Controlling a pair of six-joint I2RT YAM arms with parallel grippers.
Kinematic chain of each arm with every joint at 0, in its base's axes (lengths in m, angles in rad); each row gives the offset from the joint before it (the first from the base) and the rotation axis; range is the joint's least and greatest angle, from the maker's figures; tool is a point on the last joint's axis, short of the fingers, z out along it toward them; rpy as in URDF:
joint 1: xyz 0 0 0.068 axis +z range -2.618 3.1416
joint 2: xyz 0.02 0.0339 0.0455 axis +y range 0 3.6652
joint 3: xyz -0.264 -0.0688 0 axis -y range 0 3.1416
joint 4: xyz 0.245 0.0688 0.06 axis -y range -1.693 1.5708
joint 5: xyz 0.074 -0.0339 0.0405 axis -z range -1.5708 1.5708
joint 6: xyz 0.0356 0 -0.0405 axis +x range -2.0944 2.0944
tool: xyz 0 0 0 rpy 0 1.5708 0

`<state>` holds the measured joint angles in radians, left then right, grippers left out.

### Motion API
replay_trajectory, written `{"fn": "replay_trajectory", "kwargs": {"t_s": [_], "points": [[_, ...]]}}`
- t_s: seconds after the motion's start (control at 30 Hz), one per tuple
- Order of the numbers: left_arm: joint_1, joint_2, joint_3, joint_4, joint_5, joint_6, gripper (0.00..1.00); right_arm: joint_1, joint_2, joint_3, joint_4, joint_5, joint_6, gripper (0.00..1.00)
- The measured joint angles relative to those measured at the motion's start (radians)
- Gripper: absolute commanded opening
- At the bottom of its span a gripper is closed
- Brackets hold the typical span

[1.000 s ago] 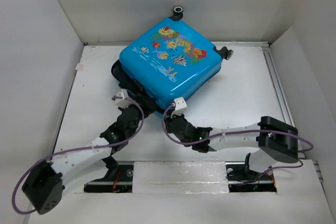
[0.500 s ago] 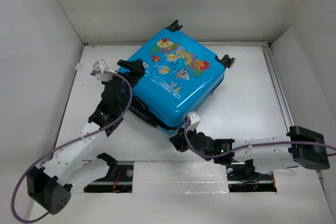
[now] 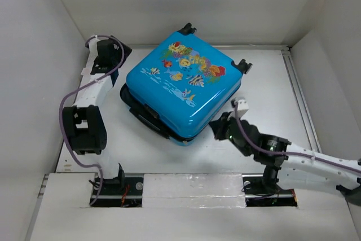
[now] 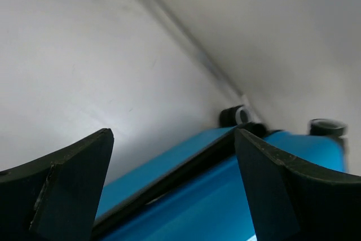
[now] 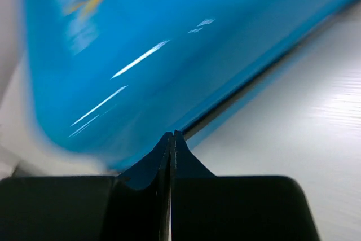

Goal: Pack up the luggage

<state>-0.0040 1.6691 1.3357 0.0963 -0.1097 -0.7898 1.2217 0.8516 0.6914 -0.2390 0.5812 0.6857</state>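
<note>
So, where's the case sitting?

Flat on the table, toward the back, fish print up, wheels at the far side; nothing holds it.

And the lid?

Down, and flush, I'd say. Along the near-left side the black carry handle juts out from the blue shell, and a black seam shows between the halves.

Anything left to go in?

Nothing loose shows beside it; what is inside is hidden; so my guess is that the filling is done and turning the case is what's left.

What are the arms doing?

The left gripper is at the far-left corner, just beside the case, fingers spread wide, nothing between them; the right gripper is at the near-right edge, fingers pressed together on nothing, tip close to the shell's rim — whether it touches I cannot tell.

So neither has a grip?

Neither; a turn of the case looks like the next need — judged from how it lies.
</note>
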Motion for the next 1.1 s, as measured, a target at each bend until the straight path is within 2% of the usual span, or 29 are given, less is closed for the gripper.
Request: {"fn": "replay_trajectory", "kwargs": {"t_s": [0.17, 0.27, 0.37, 0.5, 0.63, 0.83, 0.93, 1.1], "points": [[0.026, 0.086, -0.019, -0.035, 0.061, 0.003, 0.84, -0.364, 0.023, -0.083, 0.003, 0.008, -0.019, 0.0], [0.026, 0.103, -0.068, -0.01, 0.088, -0.01, 0.82, -0.537, 0.076, -0.15, 0.048, -0.085, -0.047, 0.02], [0.022, 0.079, -0.207, 0.091, 0.117, -0.06, 0.81, -0.65, 0.159, -0.163, 0.133, -0.2, -0.089, 0.05], [0.008, -0.059, -0.473, 0.289, 0.072, -0.154, 0.81, -0.674, 0.377, -0.037, 0.21, -0.316, -0.159, 0.06], [-0.006, -0.211, -0.688, 0.383, -0.026, -0.204, 0.81, -0.731, 0.538, 0.087, 0.261, -0.321, -0.201, 0.06], [-0.079, -0.444, -0.88, 0.467, -0.161, -0.227, 0.81, -0.785, 0.751, 0.286, 0.336, -0.455, -0.323, 0.06], [-0.119, -0.575, -0.922, 0.45, -0.214, -0.195, 0.81, -0.795, 0.808, 0.346, 0.341, -0.492, -0.342, 0.12], [-0.155, -0.739, -0.953, 0.317, -0.204, -0.158, 0.81, -0.856, 0.845, 0.376, 0.335, -0.619, -0.347, 0.32]]}}
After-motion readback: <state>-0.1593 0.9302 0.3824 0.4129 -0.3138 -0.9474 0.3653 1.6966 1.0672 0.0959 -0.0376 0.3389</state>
